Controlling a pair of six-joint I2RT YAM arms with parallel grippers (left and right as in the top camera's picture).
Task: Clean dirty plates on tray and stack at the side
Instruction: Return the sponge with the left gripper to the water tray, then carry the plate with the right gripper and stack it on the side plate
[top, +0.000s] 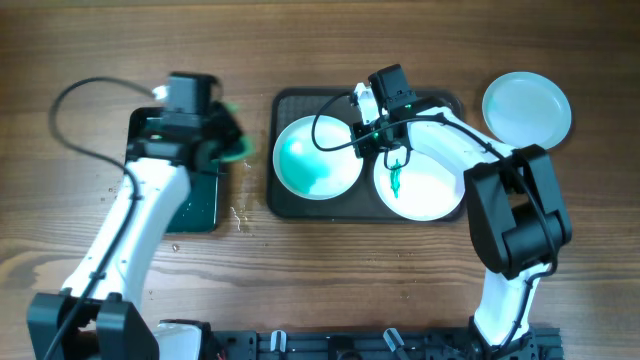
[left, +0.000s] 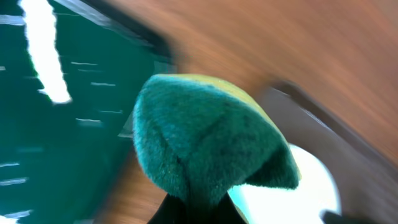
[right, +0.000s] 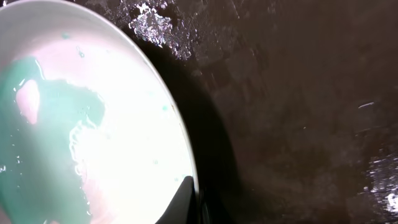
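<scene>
The dark tray holds two white plates. The left plate is wet with teal water. The right plate has a small green smear. A pale blue plate lies on the table to the right of the tray. My right gripper is shut on the left plate's right rim; the right wrist view shows that rim between my fingers. My left gripper is shut on a green sponge, held between the water tray and the dark tray. The sponge shows in the middle of the left wrist view.
A smaller black tray of green water lies on the left under my left arm; it also shows in the left wrist view. Water drops lie on the table beside it. A black rail runs along the front edge.
</scene>
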